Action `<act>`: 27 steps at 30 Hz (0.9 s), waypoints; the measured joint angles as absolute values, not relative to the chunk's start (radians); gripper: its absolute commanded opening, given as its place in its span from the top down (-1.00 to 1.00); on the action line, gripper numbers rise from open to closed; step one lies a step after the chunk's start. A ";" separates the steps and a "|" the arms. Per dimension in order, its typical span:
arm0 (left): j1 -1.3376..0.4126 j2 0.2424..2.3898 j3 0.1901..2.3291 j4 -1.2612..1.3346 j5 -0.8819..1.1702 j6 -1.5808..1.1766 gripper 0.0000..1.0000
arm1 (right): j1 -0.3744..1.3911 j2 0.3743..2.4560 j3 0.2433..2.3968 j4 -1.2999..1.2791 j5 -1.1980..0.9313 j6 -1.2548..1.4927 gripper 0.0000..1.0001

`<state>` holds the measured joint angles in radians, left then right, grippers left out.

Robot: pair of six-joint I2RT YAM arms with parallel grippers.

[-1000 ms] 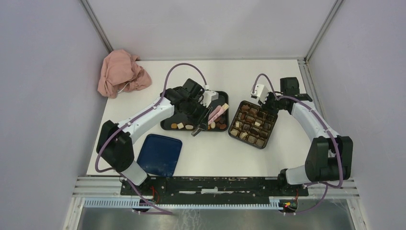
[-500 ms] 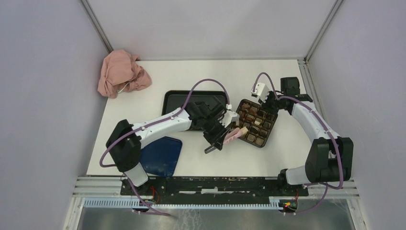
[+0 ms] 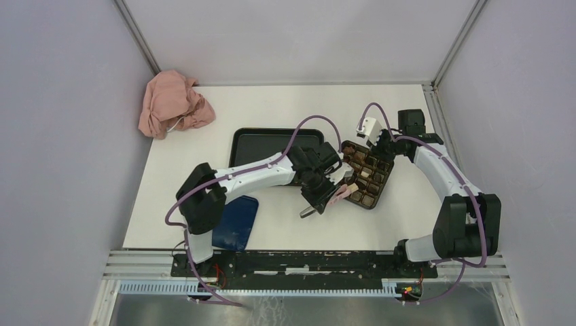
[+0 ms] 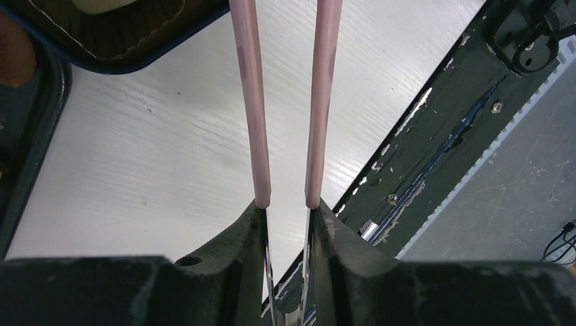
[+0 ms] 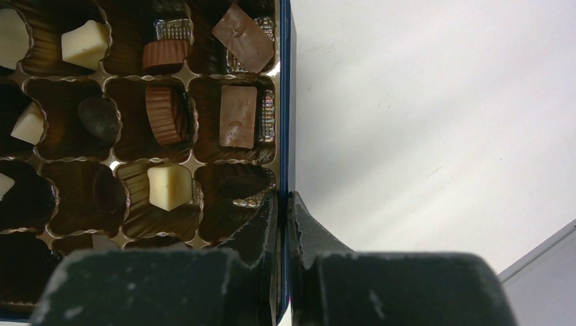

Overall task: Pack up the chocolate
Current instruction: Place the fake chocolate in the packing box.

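Right wrist view: right gripper [image 5: 282, 204] clamps one box [image 5: 285, 81] beside several brown chocolates [image 5: 238, 115]; left gripper [image 4: 285, 210] squeezes one tongs [image 4: 251, 102] narrow.

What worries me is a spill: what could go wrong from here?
The tongs in the left claw seem to carry a cream piece by the box edge; it may drop onto the table.
Many chocolates already sit inside; it may land on one.
The right claw pinches only the box wall; a nudge could tilt it.
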<state>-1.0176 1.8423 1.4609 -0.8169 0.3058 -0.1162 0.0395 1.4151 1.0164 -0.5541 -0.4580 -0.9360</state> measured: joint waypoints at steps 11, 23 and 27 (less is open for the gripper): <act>-1.066 1.921 1.552 -0.892 0.232 -0.117 0.87 | 0.039 1.424 1.016 -0.555 -0.458 -0.936 0.99; -1.092 1.956 1.614 -0.964 0.163 -0.117 0.73 | 0.039 1.437 1.016 -0.555 -0.458 -0.936 0.99; -1.096 1.983 1.639 -0.977 0.155 -0.117 0.69 | 0.039 1.438 1.016 -0.555 -0.458 -0.936 0.99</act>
<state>-1.0958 1.9835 1.6394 -0.9771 0.1555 -0.1165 0.0395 1.4376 1.0164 -0.5549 -0.4580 -0.9360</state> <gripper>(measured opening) 0.339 0.079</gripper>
